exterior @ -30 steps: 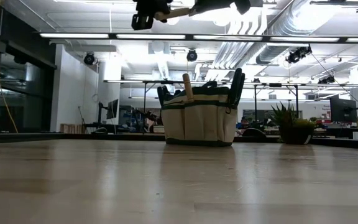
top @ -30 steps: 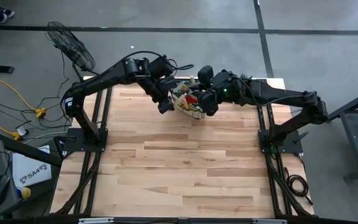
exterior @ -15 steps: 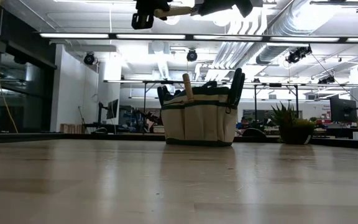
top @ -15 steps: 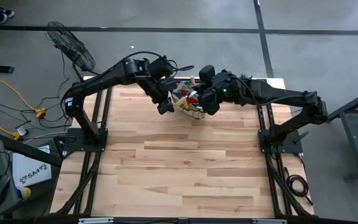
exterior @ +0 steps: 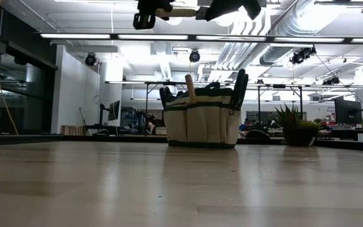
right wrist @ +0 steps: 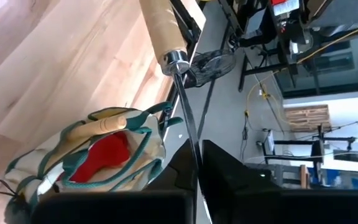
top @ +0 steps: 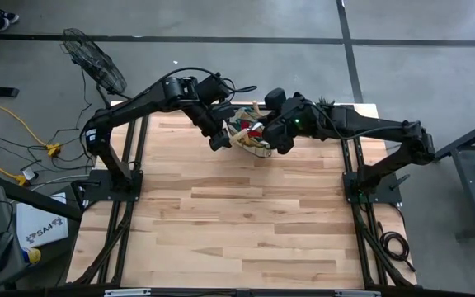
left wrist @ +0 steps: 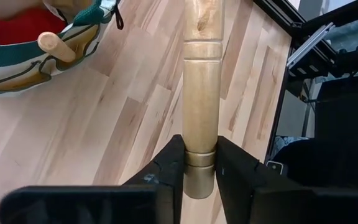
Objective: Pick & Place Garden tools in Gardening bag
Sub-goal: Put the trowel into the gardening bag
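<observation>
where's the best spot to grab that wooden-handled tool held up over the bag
Grip the wooden-handled tool on its round handle near the butt end, closing from the two sides across its width, as the left hand does. The handle is thick and evenly round there. The right hand is shut on the thin metal shank, a narrower hold, above the gardening bag.

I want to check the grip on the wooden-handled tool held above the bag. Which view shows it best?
The left wrist view: the left gripper clamps the wooden-handled tool near its end. The right wrist view shows its metal shank pinched; high and low views show little.
</observation>
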Action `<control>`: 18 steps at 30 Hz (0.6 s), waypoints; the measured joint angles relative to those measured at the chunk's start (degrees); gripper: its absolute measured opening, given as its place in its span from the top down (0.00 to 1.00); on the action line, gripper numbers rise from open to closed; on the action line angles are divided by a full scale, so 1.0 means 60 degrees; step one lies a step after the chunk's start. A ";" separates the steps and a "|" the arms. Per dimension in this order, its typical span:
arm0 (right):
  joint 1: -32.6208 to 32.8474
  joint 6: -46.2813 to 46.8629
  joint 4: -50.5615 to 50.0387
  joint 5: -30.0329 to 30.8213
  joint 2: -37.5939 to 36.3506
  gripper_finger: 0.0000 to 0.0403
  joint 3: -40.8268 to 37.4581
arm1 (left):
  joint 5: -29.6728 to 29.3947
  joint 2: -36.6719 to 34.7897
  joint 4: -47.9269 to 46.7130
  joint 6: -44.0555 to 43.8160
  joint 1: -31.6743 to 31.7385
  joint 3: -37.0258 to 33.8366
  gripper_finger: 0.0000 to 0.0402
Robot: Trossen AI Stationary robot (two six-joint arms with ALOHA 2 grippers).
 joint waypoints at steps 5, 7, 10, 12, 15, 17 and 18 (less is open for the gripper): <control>0.0004 0.0413 -0.0011 -0.0064 0.0004 0.99 0.0015 | -0.0253 0.0000 0.0158 0.0132 0.0000 -0.0006 0.66; 0.0004 0.0593 -0.0091 -0.0069 0.0004 0.99 0.0011 | -0.0464 0.0000 0.0260 0.0133 0.0000 -0.0011 0.59; 0.0000 0.0766 -0.0119 -0.0059 0.0004 0.99 0.0011 | -0.0552 0.0000 0.0402 0.0145 0.0000 -0.0011 0.54; -0.0001 0.0960 -0.0189 -0.0042 0.0007 0.99 0.0011 | -0.0556 0.0000 0.0615 0.0231 0.0000 -0.0011 0.52; -0.0082 0.1405 -0.0512 -0.0042 0.0007 0.99 0.0011 | -0.0557 0.0000 0.0617 0.0454 0.0000 -0.0011 0.51; -0.0204 0.1850 -0.0881 -0.0042 0.0004 0.99 0.0011 | -0.0562 -0.0043 0.0602 0.0620 0.0004 -0.0011 0.51; -0.0275 0.2119 -0.1067 -0.0071 0.0004 0.99 0.0011 | -0.0636 -0.0072 0.0616 0.0705 0.0004 -0.0011 0.51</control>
